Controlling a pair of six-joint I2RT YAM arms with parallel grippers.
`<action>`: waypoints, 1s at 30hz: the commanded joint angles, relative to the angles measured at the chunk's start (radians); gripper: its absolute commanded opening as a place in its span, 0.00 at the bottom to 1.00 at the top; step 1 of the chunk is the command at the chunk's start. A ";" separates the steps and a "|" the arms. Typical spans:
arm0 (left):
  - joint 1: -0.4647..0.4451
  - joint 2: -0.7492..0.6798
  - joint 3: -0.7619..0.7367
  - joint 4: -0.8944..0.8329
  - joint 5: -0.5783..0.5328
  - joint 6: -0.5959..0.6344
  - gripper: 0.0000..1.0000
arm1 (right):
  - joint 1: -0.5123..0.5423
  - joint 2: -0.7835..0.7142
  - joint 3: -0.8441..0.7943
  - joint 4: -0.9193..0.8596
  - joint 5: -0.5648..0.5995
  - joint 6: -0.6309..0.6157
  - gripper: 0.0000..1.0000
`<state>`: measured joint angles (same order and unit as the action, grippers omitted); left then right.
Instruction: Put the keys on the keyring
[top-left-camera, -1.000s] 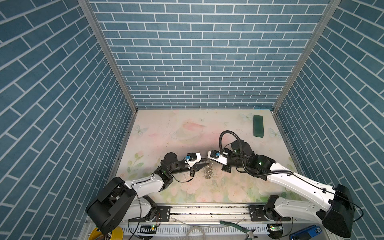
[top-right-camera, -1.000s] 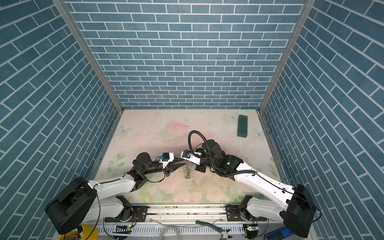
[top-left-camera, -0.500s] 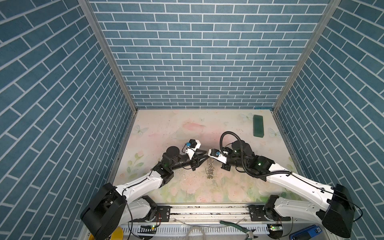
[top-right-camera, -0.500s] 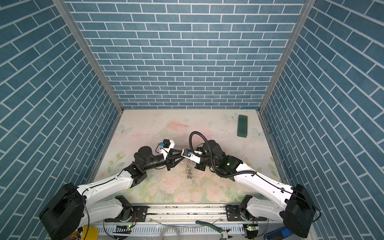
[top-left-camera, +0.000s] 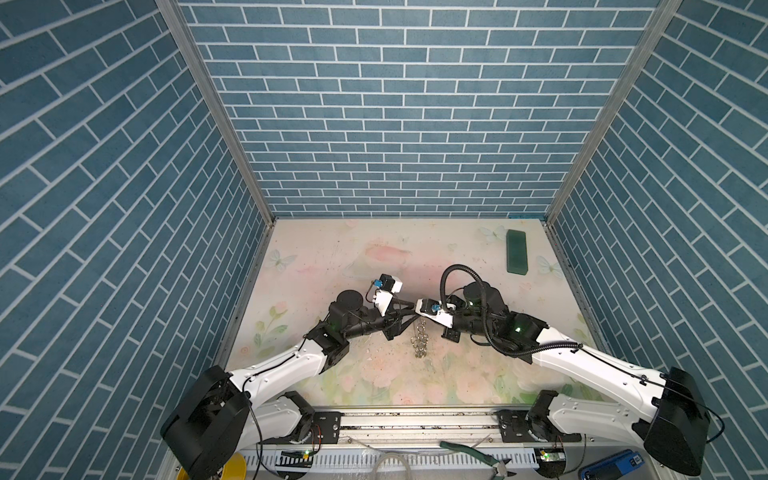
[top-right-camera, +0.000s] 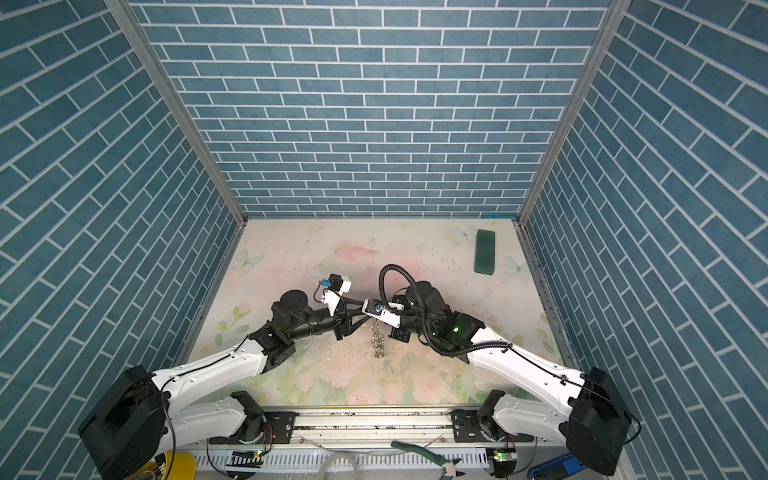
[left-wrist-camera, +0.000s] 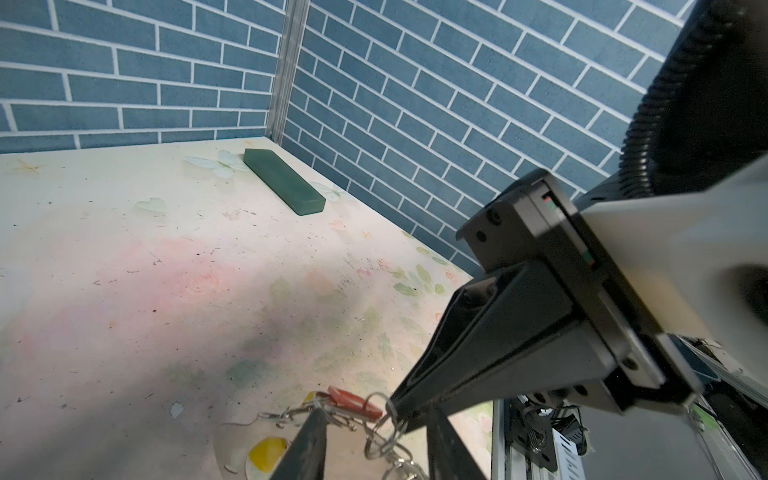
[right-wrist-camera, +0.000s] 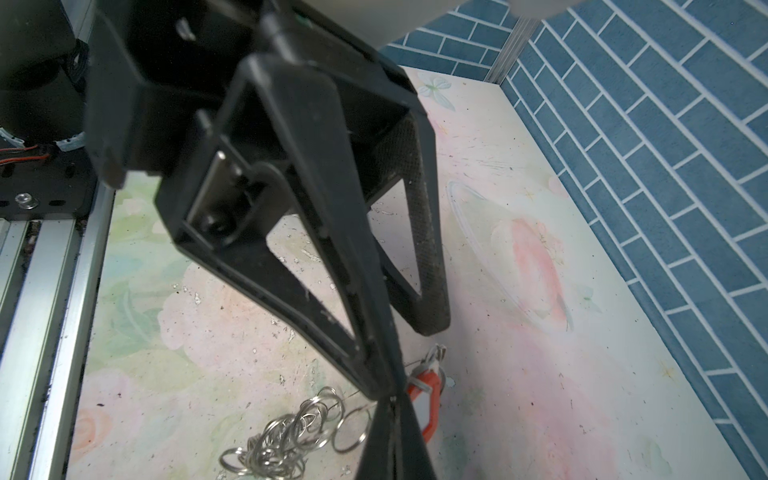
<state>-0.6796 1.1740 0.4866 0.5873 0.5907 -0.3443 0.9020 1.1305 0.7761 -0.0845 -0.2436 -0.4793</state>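
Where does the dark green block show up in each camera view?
In a top view: the dark green block lies flat at the far right of the table, near the right wall.
In a top view: same spot, far right by that wall.
Left wrist: on the table by the wall corner, beside a printed butterfly.
Right wrist: not in it.
Shared landmark: the bunch of silver rings, in all four views.

free: far table (top-left-camera: 374, 249) | obstacles: green block (top-left-camera: 516, 252) far-right corner; keyring (top-left-camera: 419, 343) hanging centre, perhaps touching table
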 joint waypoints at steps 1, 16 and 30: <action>-0.007 0.012 0.029 -0.005 -0.018 -0.020 0.40 | -0.002 0.000 -0.020 0.042 -0.031 -0.015 0.00; -0.018 0.004 0.026 -0.123 -0.100 0.044 0.28 | -0.001 -0.029 -0.038 0.056 -0.005 -0.022 0.00; -0.018 -0.019 0.044 -0.107 -0.077 -0.009 0.30 | -0.001 -0.049 -0.055 0.075 -0.011 -0.029 0.00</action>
<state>-0.6983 1.1797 0.5064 0.4675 0.4786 -0.3264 0.8967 1.0977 0.7383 -0.0601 -0.2333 -0.4801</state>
